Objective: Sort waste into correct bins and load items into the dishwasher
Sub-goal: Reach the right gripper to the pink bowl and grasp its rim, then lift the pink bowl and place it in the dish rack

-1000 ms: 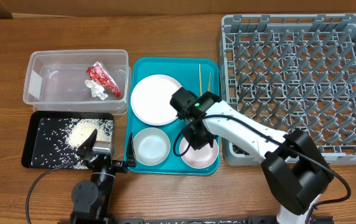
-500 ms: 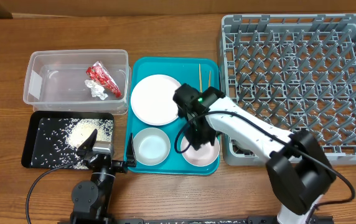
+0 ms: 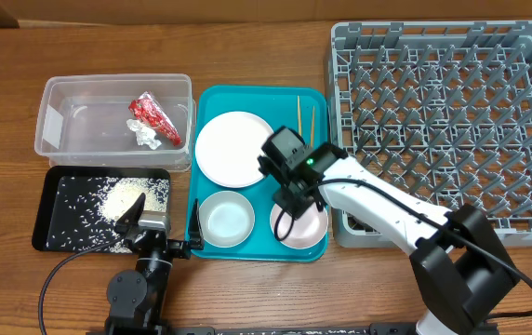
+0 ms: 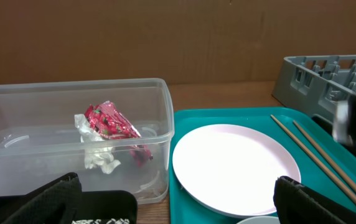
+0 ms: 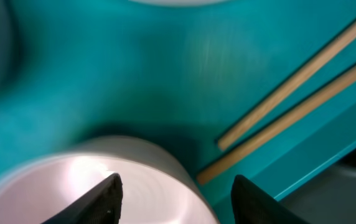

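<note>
The red snack wrapper (image 3: 154, 119) lies in the clear tub (image 3: 80, 130), also in the left wrist view (image 4: 111, 122). Rice grains (image 3: 134, 193) lie on the black tray (image 3: 61, 223). On the teal tray (image 3: 215, 98) are the pale plate (image 3: 233, 147), grey bowl (image 3: 226, 218), pink bowl (image 3: 309, 233) and chopsticks (image 3: 299, 113). My right gripper (image 3: 294, 200) is open just above the pink bowl (image 5: 91, 186); its jaws (image 5: 181, 199) straddle the rim. My left gripper (image 4: 178, 211) is open and empty by the black tray's near right corner. The white cup is not visible.
The grey dish rack (image 3: 447, 121) fills the right side and holds nothing; its corner shows in the left wrist view (image 4: 327, 68). The chopsticks (image 5: 296, 93) lie just beyond the pink bowl, near the teal tray's right wall.
My right gripper has shifted slightly forward over the pink bowl. The left arm and all objects have not moved.
</note>
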You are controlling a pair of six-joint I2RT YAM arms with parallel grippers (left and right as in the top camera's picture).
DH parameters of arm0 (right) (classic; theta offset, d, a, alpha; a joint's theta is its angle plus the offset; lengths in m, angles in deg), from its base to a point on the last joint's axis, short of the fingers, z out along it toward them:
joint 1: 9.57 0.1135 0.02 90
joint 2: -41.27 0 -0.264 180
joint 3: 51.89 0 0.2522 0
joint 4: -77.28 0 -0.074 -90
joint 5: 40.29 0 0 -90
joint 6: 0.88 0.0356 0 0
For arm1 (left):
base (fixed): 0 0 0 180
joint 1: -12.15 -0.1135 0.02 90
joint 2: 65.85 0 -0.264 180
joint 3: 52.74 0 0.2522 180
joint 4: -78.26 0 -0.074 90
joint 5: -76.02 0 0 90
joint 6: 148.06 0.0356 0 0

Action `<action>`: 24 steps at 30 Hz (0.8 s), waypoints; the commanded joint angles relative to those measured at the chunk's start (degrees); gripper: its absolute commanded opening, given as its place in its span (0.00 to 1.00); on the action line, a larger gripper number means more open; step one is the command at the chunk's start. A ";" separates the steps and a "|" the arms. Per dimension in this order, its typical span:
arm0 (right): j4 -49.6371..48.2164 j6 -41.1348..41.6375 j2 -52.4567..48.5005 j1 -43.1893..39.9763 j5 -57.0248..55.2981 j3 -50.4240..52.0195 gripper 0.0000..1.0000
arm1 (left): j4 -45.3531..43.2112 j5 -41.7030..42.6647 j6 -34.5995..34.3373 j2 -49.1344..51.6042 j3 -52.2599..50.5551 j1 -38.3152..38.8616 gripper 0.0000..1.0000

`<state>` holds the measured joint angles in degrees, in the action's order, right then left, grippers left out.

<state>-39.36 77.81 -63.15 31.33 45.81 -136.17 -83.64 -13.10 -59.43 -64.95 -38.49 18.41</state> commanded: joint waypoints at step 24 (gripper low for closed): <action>20.15 21.03 3.04 -0.17 -17.55 -24.15 0.04 | 0.09 0.46 -0.52 -0.28 -0.22 -0.35 1.00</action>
<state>-20.12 89.11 -63.08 31.29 31.16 -155.54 -83.67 -13.10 -59.43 -64.95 -38.49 18.41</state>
